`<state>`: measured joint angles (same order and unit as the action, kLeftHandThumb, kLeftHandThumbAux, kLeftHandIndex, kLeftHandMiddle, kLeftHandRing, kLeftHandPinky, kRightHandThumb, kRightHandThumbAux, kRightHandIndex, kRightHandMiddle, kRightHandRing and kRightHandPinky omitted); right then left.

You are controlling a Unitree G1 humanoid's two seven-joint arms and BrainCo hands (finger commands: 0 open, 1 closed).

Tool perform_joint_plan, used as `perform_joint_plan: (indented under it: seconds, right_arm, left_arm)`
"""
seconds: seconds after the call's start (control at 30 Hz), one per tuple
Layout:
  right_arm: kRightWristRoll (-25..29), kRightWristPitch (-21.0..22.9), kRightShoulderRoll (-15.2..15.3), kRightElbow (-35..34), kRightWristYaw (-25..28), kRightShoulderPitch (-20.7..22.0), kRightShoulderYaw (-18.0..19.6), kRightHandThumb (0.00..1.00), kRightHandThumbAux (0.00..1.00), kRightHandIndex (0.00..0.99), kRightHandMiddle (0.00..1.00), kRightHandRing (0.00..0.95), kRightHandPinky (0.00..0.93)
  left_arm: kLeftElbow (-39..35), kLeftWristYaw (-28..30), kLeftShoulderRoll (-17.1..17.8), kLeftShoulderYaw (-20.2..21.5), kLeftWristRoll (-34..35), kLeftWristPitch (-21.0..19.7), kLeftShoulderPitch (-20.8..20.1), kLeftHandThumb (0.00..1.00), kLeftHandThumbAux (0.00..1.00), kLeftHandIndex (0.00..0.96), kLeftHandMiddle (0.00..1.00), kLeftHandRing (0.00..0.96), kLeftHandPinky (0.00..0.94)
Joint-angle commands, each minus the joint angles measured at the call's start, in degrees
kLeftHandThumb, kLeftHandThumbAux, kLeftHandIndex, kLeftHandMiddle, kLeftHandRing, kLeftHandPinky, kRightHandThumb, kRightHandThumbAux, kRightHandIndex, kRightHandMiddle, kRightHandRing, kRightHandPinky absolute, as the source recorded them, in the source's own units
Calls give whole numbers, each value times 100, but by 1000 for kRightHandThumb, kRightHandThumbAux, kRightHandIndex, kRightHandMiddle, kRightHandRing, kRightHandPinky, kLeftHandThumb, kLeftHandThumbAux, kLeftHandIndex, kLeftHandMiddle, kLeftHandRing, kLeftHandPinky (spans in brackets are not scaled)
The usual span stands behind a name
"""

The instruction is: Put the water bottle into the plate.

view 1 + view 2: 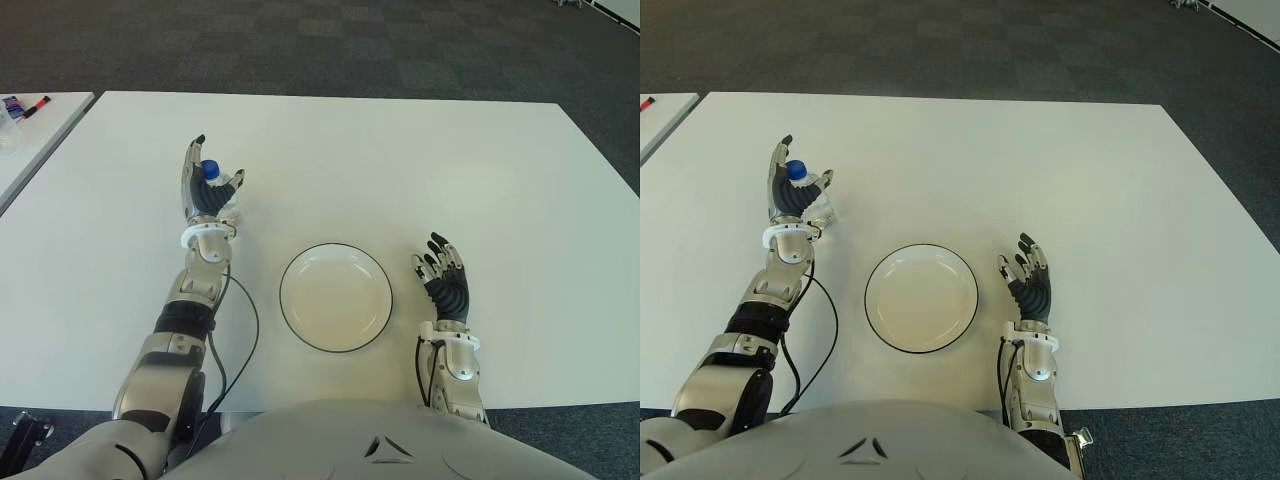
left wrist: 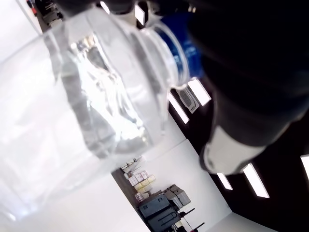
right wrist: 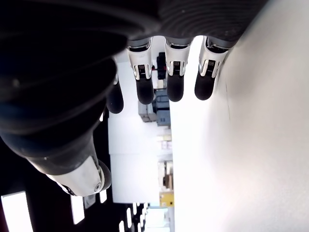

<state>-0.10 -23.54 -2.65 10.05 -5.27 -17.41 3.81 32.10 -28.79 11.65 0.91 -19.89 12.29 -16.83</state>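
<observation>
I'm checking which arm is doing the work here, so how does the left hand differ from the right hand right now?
The left hand is reached out over the table, left of the plate and farther out; the right hand shows close in, right of the plate. The left hand has the water bottle between its fingers, though a firm grip isn't clear; the right hand holds nothing, fingers spread. Both point away from the robot.
</observation>
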Motion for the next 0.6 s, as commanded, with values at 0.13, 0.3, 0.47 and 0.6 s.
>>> perform_joint_plan:
  seconds: [0.13,0.3,0.47,0.6]
  right_arm:
    - [61,274,-19,143,-9,-137,63,520,766,182,138,106,136]
    - [108,308,-23,122,20,-144,72,517,783,179,140,110,140]
    - [149,299,-20,114,56,-151,83,489,799,160,133,109,138]
    - [165,301,-15,107,81,-152,97,467,809,149,128,108,139]
  left_arm:
    - [169,193,-60,-12,123,-214,-5,234,793,15,71,86,131]
    - [157,199,-58,-33,149,-261,0,219,791,20,63,83,129]
    - [255,138,-80,-53,141,-165,-24,202,788,27,62,83,128]
    - [276,125,-94,-51,146,-131,-37,194,787,29,61,83,130]
